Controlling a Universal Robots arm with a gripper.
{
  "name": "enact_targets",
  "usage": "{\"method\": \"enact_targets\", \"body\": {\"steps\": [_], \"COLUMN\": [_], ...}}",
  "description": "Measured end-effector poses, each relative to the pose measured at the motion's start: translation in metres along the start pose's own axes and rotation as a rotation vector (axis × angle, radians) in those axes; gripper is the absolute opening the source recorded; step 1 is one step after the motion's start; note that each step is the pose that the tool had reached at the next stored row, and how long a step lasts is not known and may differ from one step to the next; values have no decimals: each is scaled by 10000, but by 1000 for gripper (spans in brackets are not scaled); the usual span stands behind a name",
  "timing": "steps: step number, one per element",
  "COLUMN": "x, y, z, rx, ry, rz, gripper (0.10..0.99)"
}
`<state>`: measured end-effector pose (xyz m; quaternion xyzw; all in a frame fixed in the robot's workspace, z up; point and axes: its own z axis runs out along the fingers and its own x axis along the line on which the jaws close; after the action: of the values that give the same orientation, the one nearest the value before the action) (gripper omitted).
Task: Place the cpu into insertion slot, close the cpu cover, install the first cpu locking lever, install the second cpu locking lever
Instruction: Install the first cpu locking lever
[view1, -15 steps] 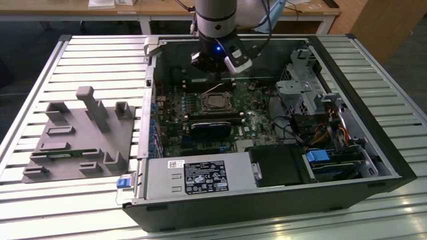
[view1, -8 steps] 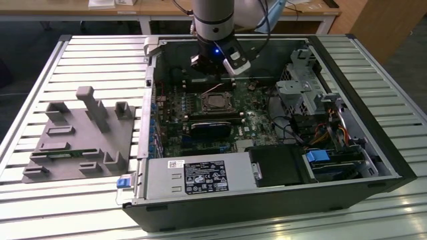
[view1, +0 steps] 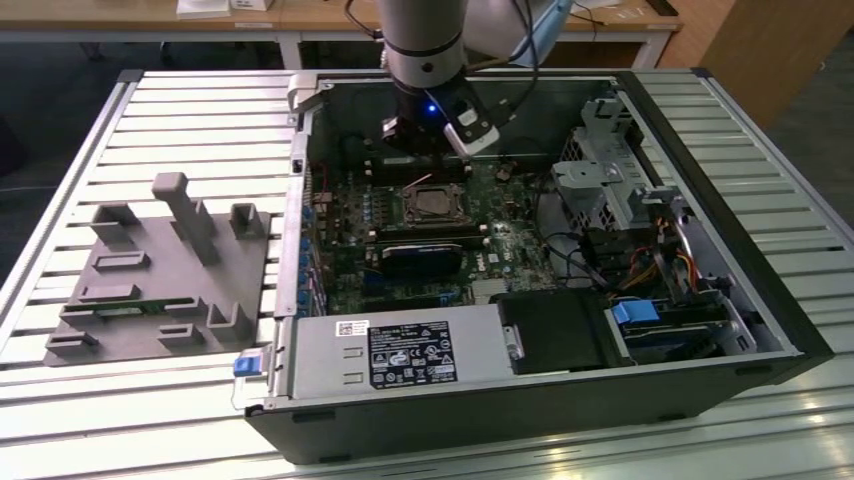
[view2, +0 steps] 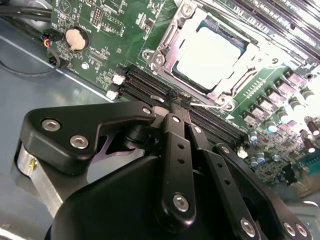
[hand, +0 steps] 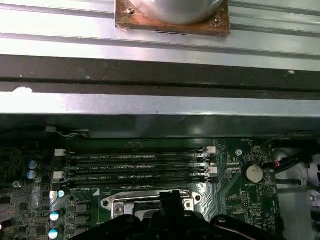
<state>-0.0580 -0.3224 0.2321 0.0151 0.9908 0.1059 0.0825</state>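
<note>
The cpu (view2: 212, 52), a pale square chip, lies in the insertion slot (view2: 156, 59) on the green board. The silvery cpu cover (view2: 166, 39) lies flat around it as a frame. My gripper (view2: 175, 102) hangs low over the board, right at the socket's edge beside the memory slots, its black fingers drawn together. A thin silvery lever rod (view2: 206, 105) slants up from the socket's corner, right to the fingertips. In the exterior view the gripper (view1: 424, 160) stands just behind the cpu (view1: 430, 205) inside the open case. The first wrist view shows the gripper tip (hand: 170, 197) at the socket rim (hand: 112, 204).
Long black memory slots (hand: 135, 167) lie between socket and case wall. A coin battery (hand: 254, 173) sits beside them. A black heatsink block (view1: 424, 258), the power supply (view1: 387, 352) and a drive cage (view1: 614, 170) crowd the case. A grey fixture (view1: 154, 270) rests on the slatted table.
</note>
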Motion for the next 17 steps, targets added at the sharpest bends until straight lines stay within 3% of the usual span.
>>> {"method": "enact_targets", "body": {"steps": [6, 17], "x": [10, 33], "y": [-6, 65], "z": [52, 114], "rx": [20, 54], "ry": [-84, -143], "rz": [72, 285], "gripper": [102, 102]}}
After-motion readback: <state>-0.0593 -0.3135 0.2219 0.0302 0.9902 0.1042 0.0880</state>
